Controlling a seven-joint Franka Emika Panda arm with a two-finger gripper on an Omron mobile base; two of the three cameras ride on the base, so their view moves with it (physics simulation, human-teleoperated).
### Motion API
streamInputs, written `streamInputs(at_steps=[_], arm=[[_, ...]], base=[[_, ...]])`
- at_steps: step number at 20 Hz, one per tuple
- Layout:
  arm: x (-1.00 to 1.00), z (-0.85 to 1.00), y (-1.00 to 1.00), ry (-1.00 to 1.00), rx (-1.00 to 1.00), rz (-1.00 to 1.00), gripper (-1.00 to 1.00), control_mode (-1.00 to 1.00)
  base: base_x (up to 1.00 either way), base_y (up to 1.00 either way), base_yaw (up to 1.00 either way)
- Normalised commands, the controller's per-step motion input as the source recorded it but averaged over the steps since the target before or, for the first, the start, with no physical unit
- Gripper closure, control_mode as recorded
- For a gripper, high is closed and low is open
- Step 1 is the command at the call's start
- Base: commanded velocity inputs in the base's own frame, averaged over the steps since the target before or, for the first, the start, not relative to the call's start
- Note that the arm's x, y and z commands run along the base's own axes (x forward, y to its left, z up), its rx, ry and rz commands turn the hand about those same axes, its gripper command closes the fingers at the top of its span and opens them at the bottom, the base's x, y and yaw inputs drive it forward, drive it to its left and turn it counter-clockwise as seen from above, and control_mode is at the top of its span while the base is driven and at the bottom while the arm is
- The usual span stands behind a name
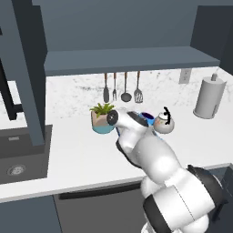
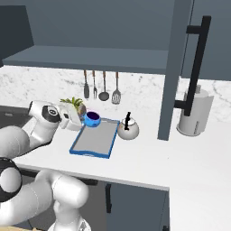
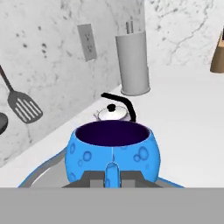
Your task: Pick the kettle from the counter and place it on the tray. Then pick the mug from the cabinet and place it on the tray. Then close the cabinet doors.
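Directly ahead of my tool sits the mug, its handle clamped between the fingers, over the tray; kettle beyond.

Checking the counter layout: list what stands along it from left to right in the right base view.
Plant pot → mug at the far left corner of the tray → kettle on the counter just right of the tray → paper-towel roll.

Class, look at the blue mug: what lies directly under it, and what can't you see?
The mug sits over the tray's far corner. Its base is hidden in the hand view, so contact is unclear.
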Motion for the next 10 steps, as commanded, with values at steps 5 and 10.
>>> streamInputs(at_steps=[5, 10], arm=[[0.84, -0.38, -0.14, 0.16, 0.00, -0.08, 1.00, -1.00], [0.56, -0.53, 0.06, 0.01, -0.07, -0.03, 1.00, -1.00]], base=[[0.00, 0.00, 0.00], [0.00, 0.00, 0.00]])
